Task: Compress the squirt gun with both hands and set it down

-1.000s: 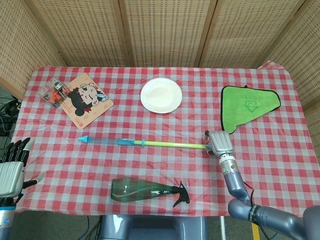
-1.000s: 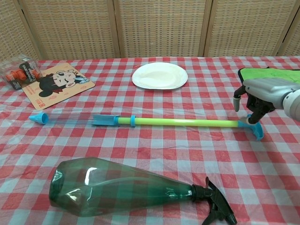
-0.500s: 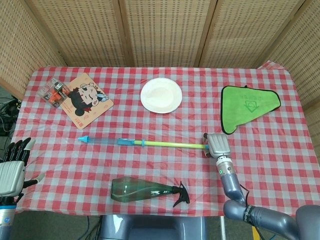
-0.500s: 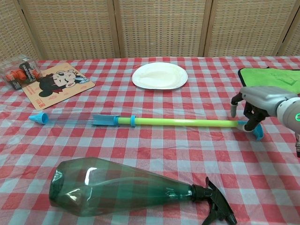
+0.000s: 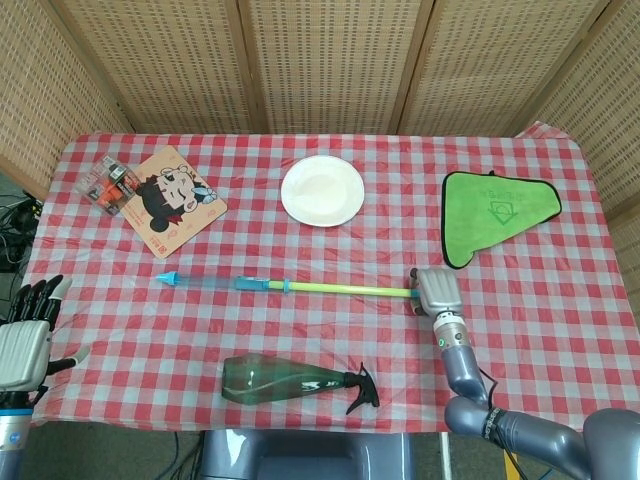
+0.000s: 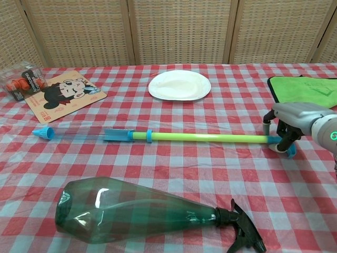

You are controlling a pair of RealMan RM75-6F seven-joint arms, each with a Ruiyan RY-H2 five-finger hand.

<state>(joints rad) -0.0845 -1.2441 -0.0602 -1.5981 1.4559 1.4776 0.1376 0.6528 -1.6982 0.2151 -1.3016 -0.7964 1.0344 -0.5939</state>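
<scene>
Blue-handled squirt gun (image 6: 158,136) end sits under right hand (image 6: 287,126)

A red-and-white checked tablecloth (image 5: 560,300) carries a white plate (image 5: 322,190) at twelve o'clock and a bright green cloth (image 5: 495,210) with dark edging at two. The squirt gun (image 5: 290,287) runs yellow-green with blue ends; at six lies a dark green spray bottle (image 5: 290,381) with a black nozzle.

A staged robot test area, not a lived-in room: woven wicker screens (image 5: 330,60) are closing in a table (image 5: 560,330) from nine round to three o'clock, with cables (image 5: 12,225) trailing at nine.
</scene>
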